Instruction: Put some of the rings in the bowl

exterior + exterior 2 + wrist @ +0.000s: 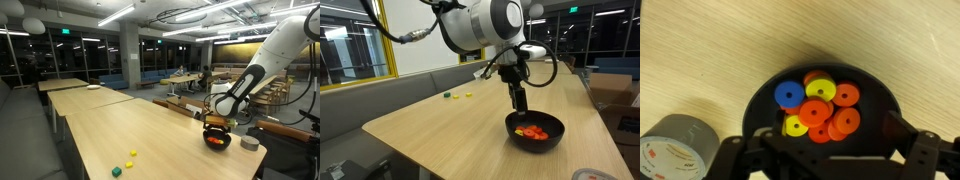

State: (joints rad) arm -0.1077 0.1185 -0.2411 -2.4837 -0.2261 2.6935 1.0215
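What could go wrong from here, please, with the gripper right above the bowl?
1. The open gripper hangs low over the bowl; a sideways move might catch the rim and tip the rings out.
2. The bowl sits near the table edge, so a shove could send it off.
3. The tape roll beside it could be knocked.

Long light wooden counter [150, 125] is carrying a grey duct-tape roll [675, 150], lying flat near one edge. Two small yellow plastic pieces [133, 153] and a small green one [116, 171] are sitting well apart from it. Brown cardboard box [615, 88] is standing beyond the counter.
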